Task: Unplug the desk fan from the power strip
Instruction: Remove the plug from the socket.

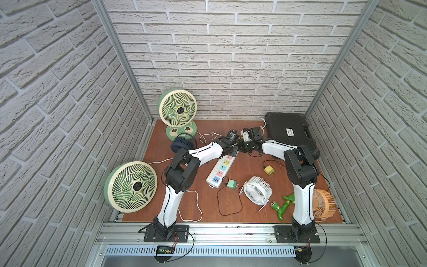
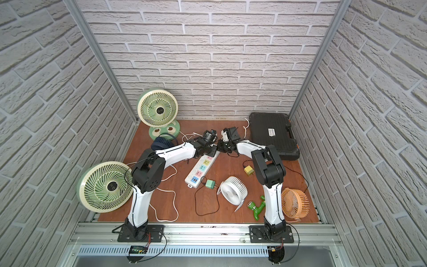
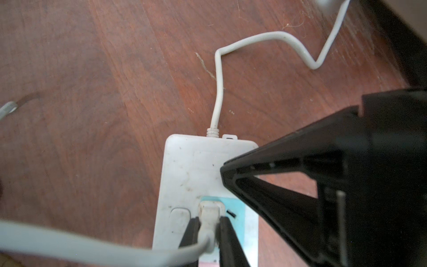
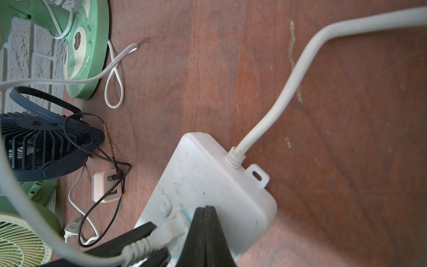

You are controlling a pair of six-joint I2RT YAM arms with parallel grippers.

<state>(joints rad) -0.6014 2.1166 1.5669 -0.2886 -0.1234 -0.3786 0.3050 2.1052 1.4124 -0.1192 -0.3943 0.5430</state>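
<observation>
power strip (image 1: 221,170): lay mid surface (image 1: 251,166), running 7 to 1 o'clock in both top views. Light, slick plastic; I reckoned it'd lift with the plug unless pinned.
plug (image 3: 209,208): in the blue socket at the 1 o'clock end. Small and stiff, so pinch its body, not the floppy cord.
left gripper (image 3: 209,219): I had it clamped on the plug, arm stretched toward 1 o'clock.
right gripper (image 4: 204,222): closed, holding nothing, tip on the strip's far end, arm reaching toward 11 o'clock.
</observation>
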